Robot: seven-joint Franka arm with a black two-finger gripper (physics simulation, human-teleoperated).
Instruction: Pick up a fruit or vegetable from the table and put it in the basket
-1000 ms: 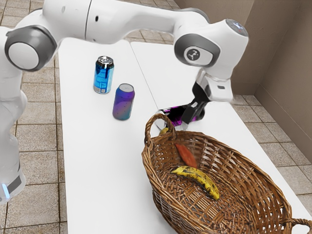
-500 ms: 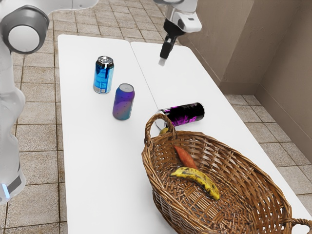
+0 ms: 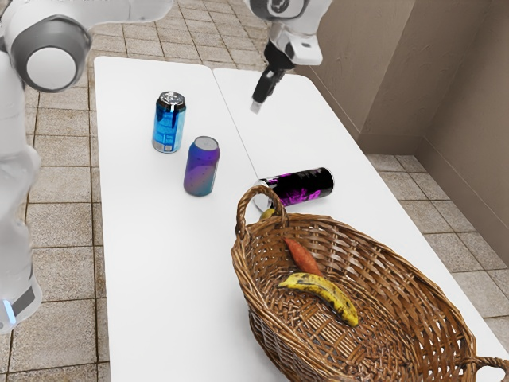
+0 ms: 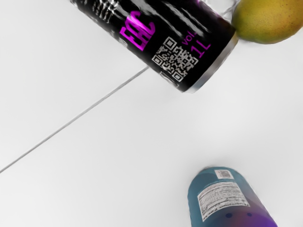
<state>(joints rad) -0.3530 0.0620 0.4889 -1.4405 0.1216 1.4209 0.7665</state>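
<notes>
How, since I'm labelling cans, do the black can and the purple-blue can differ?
The black can lies on its side; the purple-blue can stands upright. The black can bears magenta lettering, while the purple-blue can blends from purple to teal. Both are on the white table.

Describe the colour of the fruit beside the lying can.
The fruit is olive-green blending into golden yellow, clearest in the wrist view.

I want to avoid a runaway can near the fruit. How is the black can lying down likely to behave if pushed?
The black can may well roll if pushed sideways, since it lies on its round side. That glossy surface could prove slippery. The yellow-green fruit close by its end might get nudged too.
</notes>
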